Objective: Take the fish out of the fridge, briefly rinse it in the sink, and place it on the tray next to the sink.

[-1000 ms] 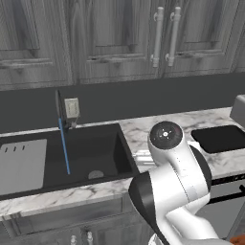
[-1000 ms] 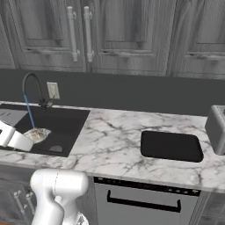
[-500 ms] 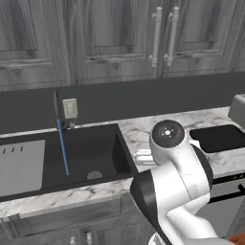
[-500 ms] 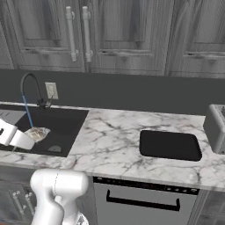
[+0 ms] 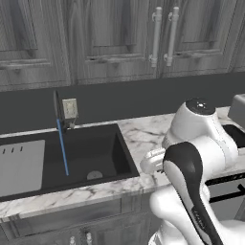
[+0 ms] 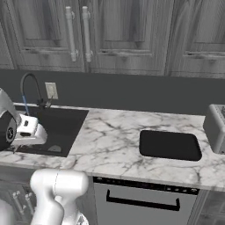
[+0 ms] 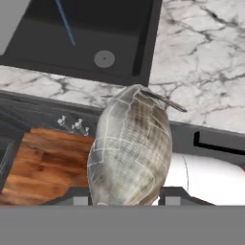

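now past the sink [image 5: 81,153] rim (over marble), fingers [image 7: 174,195] clamp the fish [image 7: 130,150].

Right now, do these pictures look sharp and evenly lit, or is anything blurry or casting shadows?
Left base view: flat, even light, soft-edged, the sink just a dark block. Right base view: equally soft, and the tray reads as a flat black patch without glare. Hand view: the fish looms large between the end effector tips, its scale texture slightly smeared.
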